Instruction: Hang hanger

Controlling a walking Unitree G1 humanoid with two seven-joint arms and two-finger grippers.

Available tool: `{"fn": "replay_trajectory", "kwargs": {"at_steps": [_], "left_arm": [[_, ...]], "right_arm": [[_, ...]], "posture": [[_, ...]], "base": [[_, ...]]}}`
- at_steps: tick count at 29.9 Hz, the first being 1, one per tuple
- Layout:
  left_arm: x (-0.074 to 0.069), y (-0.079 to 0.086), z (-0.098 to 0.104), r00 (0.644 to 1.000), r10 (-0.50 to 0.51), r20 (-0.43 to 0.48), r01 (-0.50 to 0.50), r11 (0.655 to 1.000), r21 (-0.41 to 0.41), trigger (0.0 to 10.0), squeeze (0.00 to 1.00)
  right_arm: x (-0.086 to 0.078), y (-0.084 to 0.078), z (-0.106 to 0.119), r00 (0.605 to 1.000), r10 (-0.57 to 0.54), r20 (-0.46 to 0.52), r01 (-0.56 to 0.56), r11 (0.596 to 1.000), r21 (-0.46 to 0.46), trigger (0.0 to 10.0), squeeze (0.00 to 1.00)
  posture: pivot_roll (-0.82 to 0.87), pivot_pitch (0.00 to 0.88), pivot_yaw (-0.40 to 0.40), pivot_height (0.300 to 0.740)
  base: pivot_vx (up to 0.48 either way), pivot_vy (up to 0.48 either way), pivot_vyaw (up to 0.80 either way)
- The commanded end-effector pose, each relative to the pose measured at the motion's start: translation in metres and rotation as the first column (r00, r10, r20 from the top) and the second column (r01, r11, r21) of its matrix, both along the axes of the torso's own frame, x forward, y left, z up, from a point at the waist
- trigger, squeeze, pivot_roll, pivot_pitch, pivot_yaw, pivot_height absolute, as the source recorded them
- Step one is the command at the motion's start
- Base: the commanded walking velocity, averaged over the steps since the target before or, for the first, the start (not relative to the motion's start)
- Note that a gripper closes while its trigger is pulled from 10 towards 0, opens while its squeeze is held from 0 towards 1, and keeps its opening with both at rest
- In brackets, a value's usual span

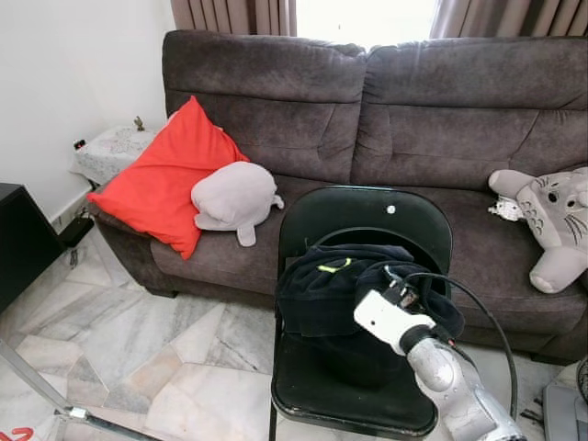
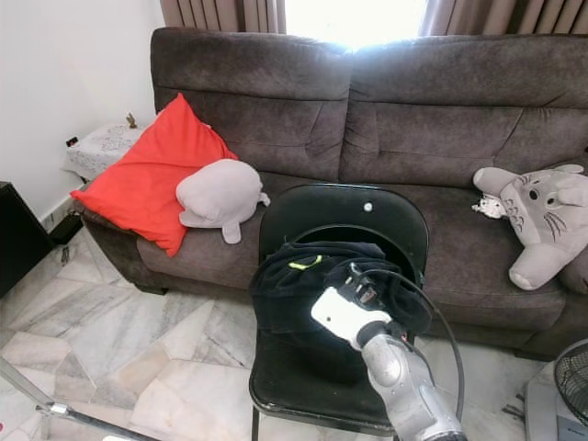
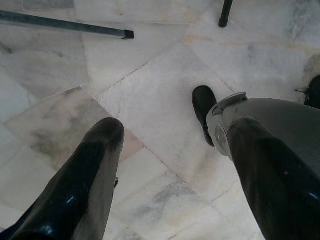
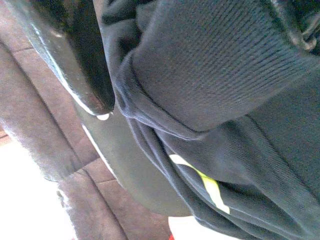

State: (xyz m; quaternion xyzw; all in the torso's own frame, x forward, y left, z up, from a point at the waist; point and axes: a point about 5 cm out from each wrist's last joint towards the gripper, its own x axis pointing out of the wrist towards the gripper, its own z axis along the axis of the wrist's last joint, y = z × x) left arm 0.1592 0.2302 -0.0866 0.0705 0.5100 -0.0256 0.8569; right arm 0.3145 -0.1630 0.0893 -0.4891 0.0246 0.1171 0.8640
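Centrally, a brown sofa (image 1: 386,119) is seen behind a black folding chair (image 1: 363,216) carrying a dark garment (image 1: 335,285). Right hand (image 1: 404,292) is pressed into the garment; grip cannot be determined. Left hand (image 3: 170,165) is spread open, empty, above marble floor (image 3: 150,80).

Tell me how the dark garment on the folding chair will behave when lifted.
The dark garment lies bunched in soft folds over the black folding chair, so it will probably sag and drape. Its ribbed knit, close beside the right gripper, looks grippy rather than slippery. Trailing parts may snag the chair back.
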Motion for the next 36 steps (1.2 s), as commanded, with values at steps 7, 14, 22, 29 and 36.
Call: {"fn": "replay_trajectory", "kwargs": {"at_steps": [7,14,22,29,36], "left_arm": [[-0.003,0.004,0.000,1.000,0.012,-0.004,-0.012,1.000,0.012,10.0,0.00],[-0.003,0.005,0.000,1.000,0.010,-0.006,-0.010,1.000,0.013,10.0,0.00],[-0.003,0.005,0.000,1.000,0.008,-0.007,-0.008,1.000,0.013,10.0,0.00],[-0.003,0.005,0.000,1.000,0.008,-0.005,-0.008,1.000,0.013,10.0,0.00],[-0.003,0.005,0.000,1.000,0.012,-0.004,-0.012,1.000,0.012,10.0,0.00]], "right_arm": [[0.002,0.005,0.022,0.985,0.055,0.164,-0.035,0.992,-0.120,10.0,0.00],[-0.005,0.007,0.015,0.984,0.076,0.164,-0.054,0.989,-0.134,10.0,0.00],[-0.008,0.002,0.007,0.988,0.065,0.143,-0.041,0.985,-0.165,3.6,0.00],[-0.008,0.002,0.008,0.987,0.072,0.146,-0.047,0.985,-0.167,0.0,0.00],[-0.005,0.004,0.004,0.989,0.086,0.123,-0.064,0.983,-0.173,0.0,0.00]], "posture": [[0.00,0.000,0.059,0.740],[0.00,0.000,0.062,0.740],[0.00,0.000,0.062,0.740],[0.00,0.000,0.062,0.740],[0.00,0.000,0.058,0.740]], "base": [[0.000,0.000,0.00],[0.000,0.000,0.00],[0.000,0.000,0.00],[0.000,0.000,0.00],[0.000,0.000,0.00]]}}
